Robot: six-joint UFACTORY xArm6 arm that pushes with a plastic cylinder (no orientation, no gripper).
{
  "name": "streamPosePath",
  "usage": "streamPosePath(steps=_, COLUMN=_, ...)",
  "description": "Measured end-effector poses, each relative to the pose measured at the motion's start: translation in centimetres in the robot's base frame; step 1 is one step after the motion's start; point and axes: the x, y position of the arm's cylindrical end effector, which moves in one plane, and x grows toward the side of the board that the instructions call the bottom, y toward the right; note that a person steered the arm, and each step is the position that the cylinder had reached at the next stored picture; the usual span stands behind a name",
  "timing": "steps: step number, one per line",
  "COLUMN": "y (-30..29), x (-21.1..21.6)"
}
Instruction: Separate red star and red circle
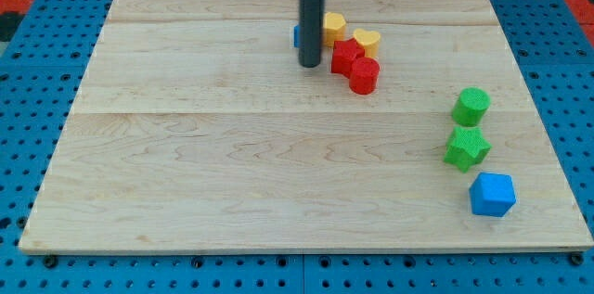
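The red star (346,55) lies near the view's top centre of the wooden board (232,164). The red circle (365,76) touches it on its lower right. My tip (309,65) stands just to the left of the red star, a small gap away. A yellow block (333,26) and a yellow heart (368,40) sit right above the red pair. A blue block (297,36) is mostly hidden behind the rod.
A green circle (471,106), a green star (466,148) and a blue cube (491,194) stand in a column near the view's right edge. A blue pegboard (37,146) surrounds the board.
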Motion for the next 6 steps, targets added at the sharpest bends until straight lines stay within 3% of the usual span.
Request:
streamPosePath(steps=2, y=6.9, x=3.1)
streamPosePath(steps=4, y=5.3, x=4.9)
streamPosePath(steps=5, y=11.9, x=4.8)
streamPosePath(steps=6, y=13.7, x=4.8)
